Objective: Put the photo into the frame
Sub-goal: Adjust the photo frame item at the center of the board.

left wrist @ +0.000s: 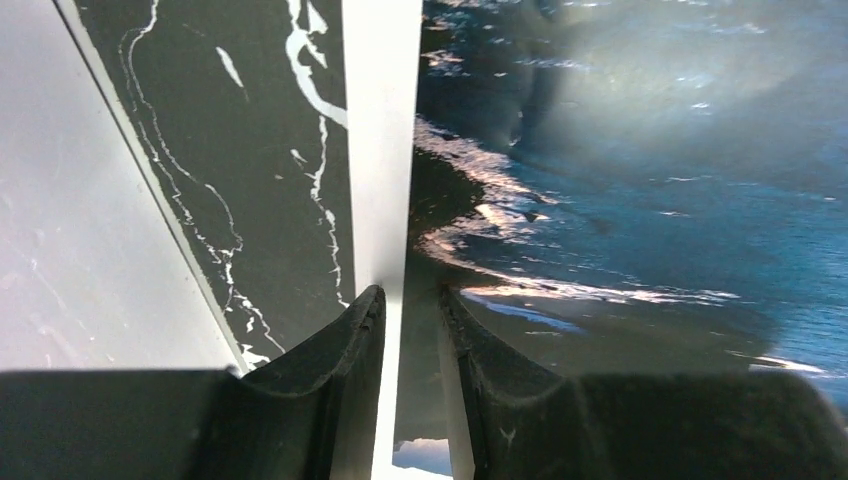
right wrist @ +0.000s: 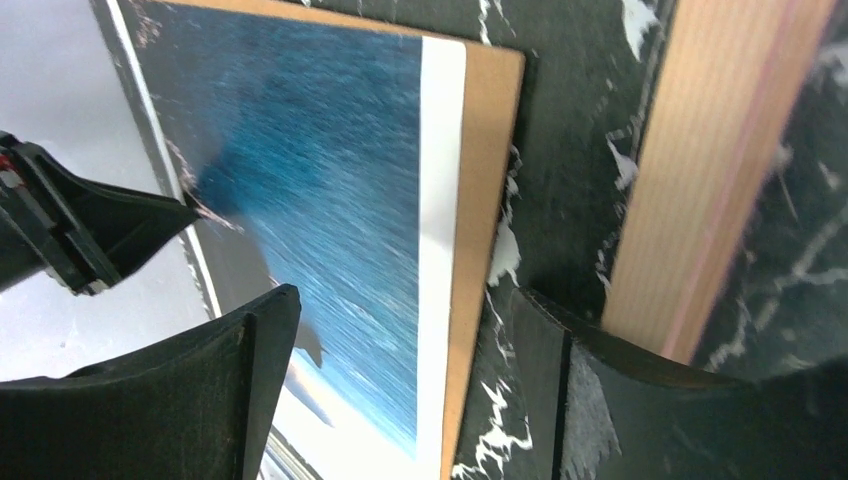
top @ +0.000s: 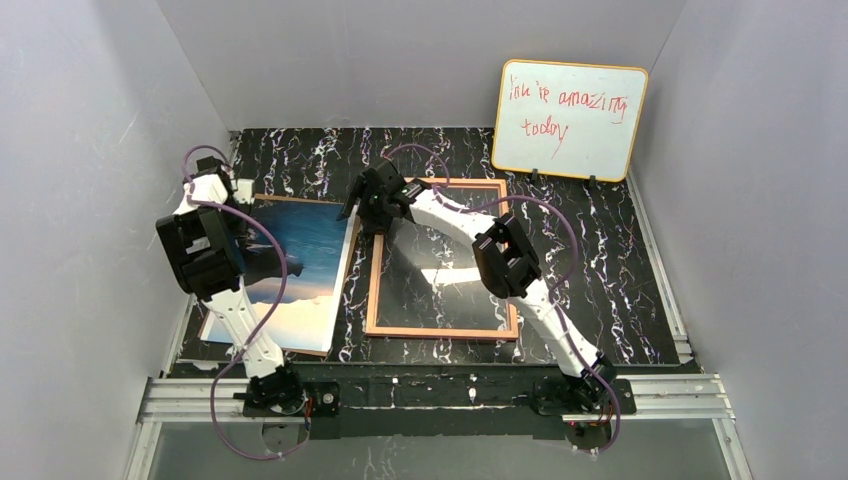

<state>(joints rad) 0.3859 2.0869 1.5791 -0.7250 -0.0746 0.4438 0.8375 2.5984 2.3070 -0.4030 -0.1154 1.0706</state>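
Observation:
The photo, blue sea with a pale sky end, lies at the left on the brown backing board. My left gripper is at the photo's far left corner. In the left wrist view its jaws are slightly open over the photo's edge, with the white side to the left and the print to the right. The frame lies flat at the centre, orange-tan border up. My right gripper is open above the gap between photo and frame. In the right wrist view it straddles the photo's white margin and the board's edge.
A yellow-edged whiteboard with red writing leans against the back wall at the right. Grey walls close in on both sides. The frame's border runs just right of my right gripper's right finger.

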